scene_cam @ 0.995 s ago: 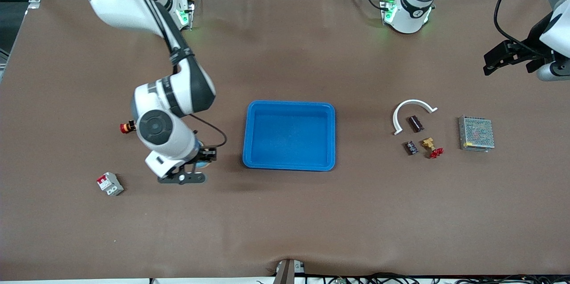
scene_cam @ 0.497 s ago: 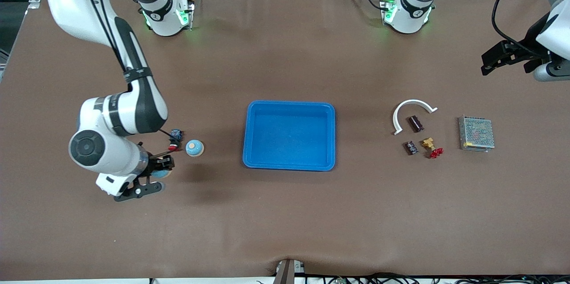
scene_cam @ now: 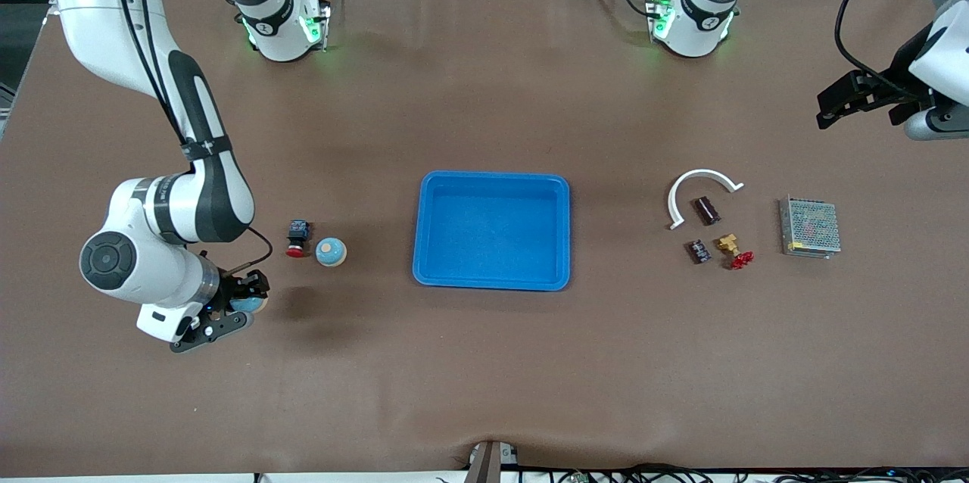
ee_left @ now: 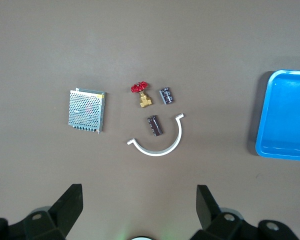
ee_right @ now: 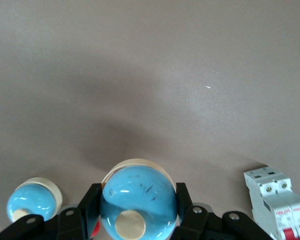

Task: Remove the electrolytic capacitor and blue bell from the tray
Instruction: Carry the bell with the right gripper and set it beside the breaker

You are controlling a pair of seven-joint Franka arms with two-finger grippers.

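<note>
My right gripper [scene_cam: 244, 298] is shut on a blue bell [scene_cam: 250, 305] with a cream knob, held a little above the table toward the right arm's end; the right wrist view shows the bell [ee_right: 138, 202] between the fingers [ee_right: 90, 200]. A second blue bell [scene_cam: 331, 251] sits on the table beside a red push button [scene_cam: 297, 238]. Two dark capacitors [scene_cam: 708, 210] [scene_cam: 699, 250] lie toward the left arm's end, also in the left wrist view [ee_left: 155, 125] [ee_left: 166, 95]. My left gripper [scene_cam: 840, 101] is open and empty, high over that end of the table.
A blue tray [scene_cam: 492, 278] stands mid-table. By the capacitors lie a white curved piece [scene_cam: 702, 176], a brass valve with red handle [scene_cam: 733, 250] and a metal mesh box [scene_cam: 809, 227]. A white circuit breaker [ee_right: 275, 200] lies beside the right gripper.
My right arm has swung away from the tray toward its own end of the table with the bell in its gripper, uncovering the second bell and the red button. The left gripper barely moved.
</note>
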